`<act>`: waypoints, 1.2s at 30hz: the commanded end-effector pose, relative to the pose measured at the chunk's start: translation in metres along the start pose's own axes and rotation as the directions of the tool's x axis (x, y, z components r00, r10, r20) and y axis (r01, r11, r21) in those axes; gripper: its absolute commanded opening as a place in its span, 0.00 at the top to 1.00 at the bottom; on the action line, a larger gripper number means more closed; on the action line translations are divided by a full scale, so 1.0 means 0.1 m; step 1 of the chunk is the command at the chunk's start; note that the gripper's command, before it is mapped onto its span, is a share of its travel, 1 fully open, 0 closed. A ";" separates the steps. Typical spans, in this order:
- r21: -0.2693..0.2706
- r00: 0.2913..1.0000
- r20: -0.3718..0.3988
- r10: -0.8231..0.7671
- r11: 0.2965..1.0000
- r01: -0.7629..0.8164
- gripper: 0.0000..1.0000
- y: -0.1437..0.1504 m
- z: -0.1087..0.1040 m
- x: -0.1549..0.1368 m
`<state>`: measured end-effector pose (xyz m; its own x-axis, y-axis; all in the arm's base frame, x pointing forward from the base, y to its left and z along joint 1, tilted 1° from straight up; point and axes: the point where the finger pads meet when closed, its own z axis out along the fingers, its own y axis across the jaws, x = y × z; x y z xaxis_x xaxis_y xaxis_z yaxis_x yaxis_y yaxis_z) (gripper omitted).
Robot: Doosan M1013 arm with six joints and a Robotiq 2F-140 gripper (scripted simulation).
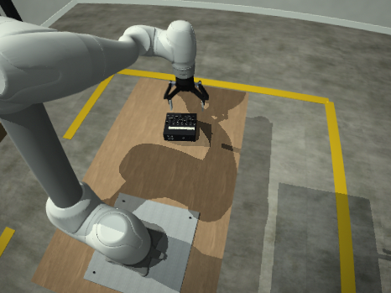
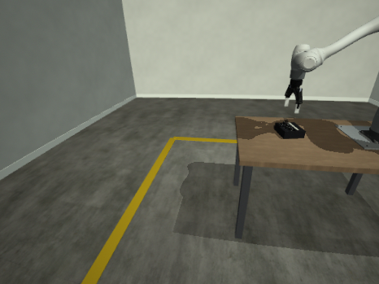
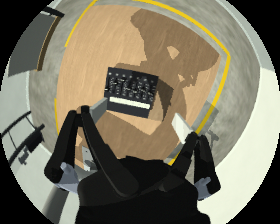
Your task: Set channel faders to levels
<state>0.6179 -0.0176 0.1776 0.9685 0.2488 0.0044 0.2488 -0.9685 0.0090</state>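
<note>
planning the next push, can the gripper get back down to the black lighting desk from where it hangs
Probably yes: the gripper hangs open just above the black lighting desk, and nothing stands between them on the wooden table.

Smooth white arm [image 1: 50, 63], rounded fat joints, bulbous base on grey square base plate [image 1: 185, 220] with corner screws; black gripper [image 1: 186, 97], pale fingertips [image 2: 286, 102].

Arm outstretched, hand [image 1: 186, 103] downward, fingers wide apart
</note>
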 end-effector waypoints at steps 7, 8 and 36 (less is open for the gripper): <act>0.000 1.000 0.000 0.000 1.000 0.000 0.00 0.00 -0.19 0.00; 0.000 1.000 0.000 0.000 1.000 0.000 0.00 0.00 -0.19 0.00; 0.000 1.000 0.000 0.000 1.000 0.000 0.00 0.00 -0.20 0.00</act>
<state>0.6177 -0.0174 0.1974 0.9685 0.2488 0.0042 0.2488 -0.9685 0.0089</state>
